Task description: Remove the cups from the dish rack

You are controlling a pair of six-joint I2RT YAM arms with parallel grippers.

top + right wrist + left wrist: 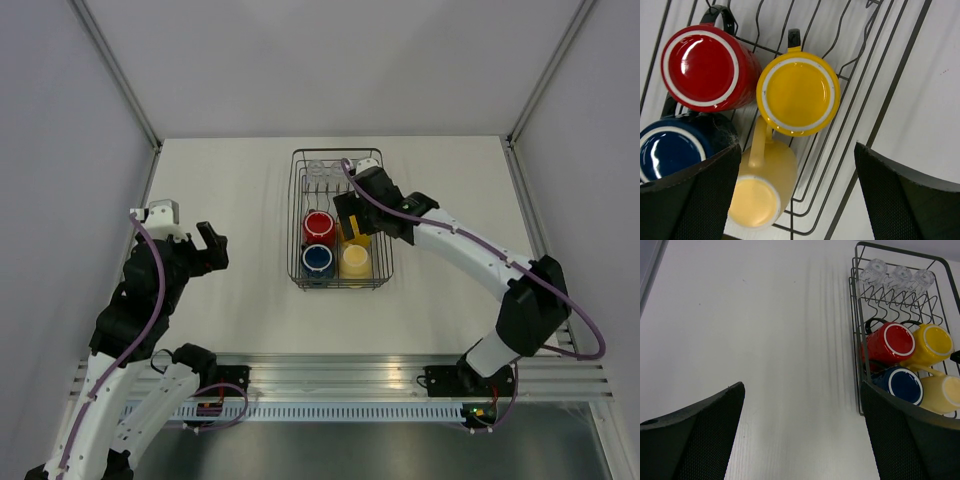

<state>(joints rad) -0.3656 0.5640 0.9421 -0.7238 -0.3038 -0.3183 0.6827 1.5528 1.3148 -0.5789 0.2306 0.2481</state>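
- From above: the dish rack (296, 225) sits on the white table (220, 180), toward the far middle, fully loaded. The right gripper (348, 222) hangs over the rack's mug end, jaws apart and holding nothing, and it hides most of one mug. The left gripper (210, 245) waits well off to the left over the table, jaws apart too and empty.
- Left wrist view: three clear glass tumblers (899, 275) stand in a row at the rack's far end, by the tines (900, 302). I'd call them light, slick and breakable, so a gentle pinch across the wall looks wiser than a hard squeeze. Nearer sit the red mug (892, 342) and the dark blue mug (902, 384), touching.
- Right wrist view: the orange-yellow mug (798, 93) lies between the spread jaws, just beside the red one, with the pale cream-yellow mug (762, 190) close below it. They look like glazed ceramic: stiff, fairly heavy, slippery. They seem to stand mouth-down, so I'd grip across the body, or take a handle where one sticks out. Packed this tight, a finger has little room between neighbours, and a handle could snag the rack on the lift.
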